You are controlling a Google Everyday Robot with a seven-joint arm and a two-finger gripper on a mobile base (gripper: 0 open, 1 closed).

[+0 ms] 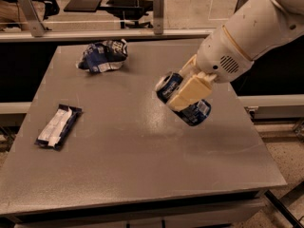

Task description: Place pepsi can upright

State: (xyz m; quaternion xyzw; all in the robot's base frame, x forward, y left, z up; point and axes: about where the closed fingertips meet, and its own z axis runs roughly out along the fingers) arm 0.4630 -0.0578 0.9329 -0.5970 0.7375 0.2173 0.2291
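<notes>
Claw [186,98] tight on tilted pepsi can [197,113], aloft over table [142,170], arm [247,37] from upper right.

the single camera looks down from above the near edge of the table [142,170], fairly close and facing across it to the far rail, with the gripper [188,95] right of centre in view, clamped around the can [198,113] over the tabletop.
</notes>
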